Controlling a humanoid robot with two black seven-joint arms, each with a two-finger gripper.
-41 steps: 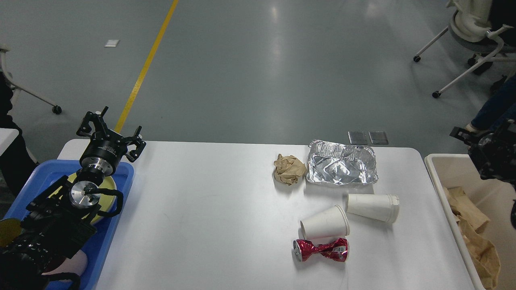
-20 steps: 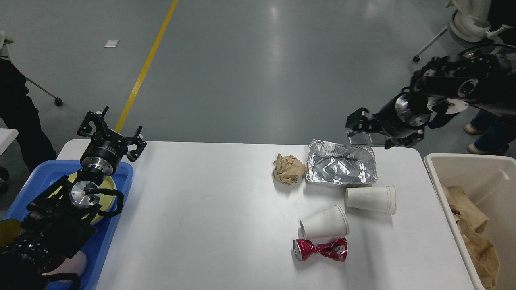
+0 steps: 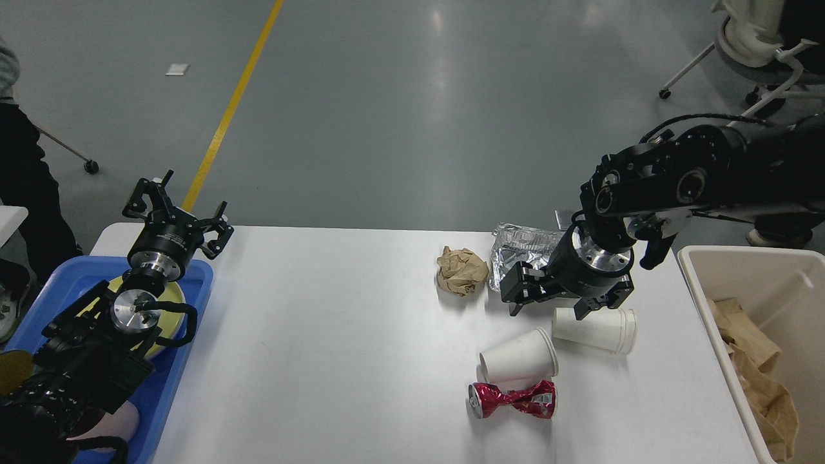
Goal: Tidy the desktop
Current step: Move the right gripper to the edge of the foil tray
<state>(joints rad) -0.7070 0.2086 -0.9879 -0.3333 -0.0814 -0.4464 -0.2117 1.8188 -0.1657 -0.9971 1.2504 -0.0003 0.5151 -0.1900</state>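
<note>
Desktop (image 3: 335,335): white rectangular top with rounded corners, filling the lower middle of the head view. Long axis runs left to right across the view, one long edge toward the robot, the other toward the grey floor.

Litter, all on the right half:
- crumpled brown paper ball (image 3: 461,270), just beside the foil tray (image 3: 519,248), which is partly hidden behind the arm;
- two white paper cups on their sides, one (image 3: 594,328) lying left to right, the other (image 3: 519,356) nearer, mouth toward the right;
- crushed red can (image 3: 514,399), nearest the robot, lying left to right.
Grouping near the right edge probably suits disposal into the beige bin (image 3: 699,283) beside that edge, which already holds brown paper.

Right gripper (image 3: 548,308): fingers apart, empty, pointing down just above the farther cup, apparently lined up to take it.

Left gripper (image 3: 175,209): fingers spread, empty, raised over the far end of the blue tray (image 3: 193,274) at the left edge, likely parked clear of the work.
</note>
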